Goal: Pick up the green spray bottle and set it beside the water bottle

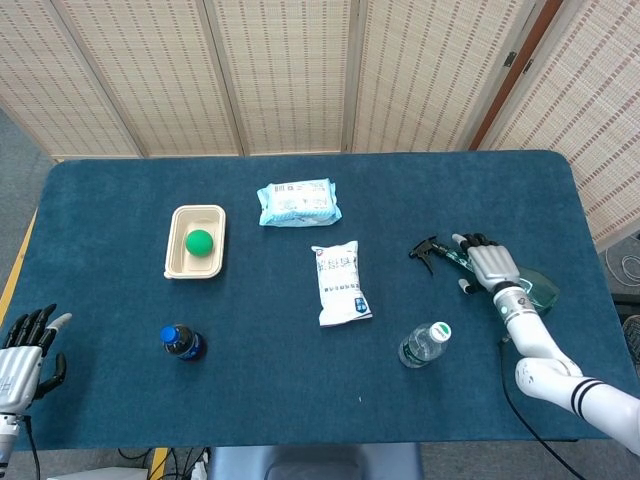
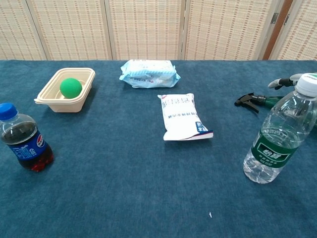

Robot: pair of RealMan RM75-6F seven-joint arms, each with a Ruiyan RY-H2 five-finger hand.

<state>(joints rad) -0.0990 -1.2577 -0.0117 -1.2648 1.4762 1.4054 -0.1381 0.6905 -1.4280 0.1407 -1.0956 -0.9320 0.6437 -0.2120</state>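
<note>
The green spray bottle (image 1: 538, 288) lies on its side at the right of the table, its black nozzle (image 1: 428, 249) pointing left. My right hand (image 1: 489, 267) lies over the bottle's neck with its fingers spread, and I cannot tell whether it touches. In the chest view only the nozzle (image 2: 247, 99) and some fingertips (image 2: 281, 82) show behind the water bottle (image 2: 280, 134). The water bottle (image 1: 424, 344) stands upright, nearer the front edge and left of that hand. At the lower left edge my left hand (image 1: 22, 352) is open and holds nothing.
A white snack pack (image 1: 340, 283) lies mid-table, a pale blue wipes pack (image 1: 298, 202) behind it. A beige tray (image 1: 177, 262) holds a green ball (image 1: 199, 241) at the left. A small cola bottle (image 1: 183, 342) stands front left.
</note>
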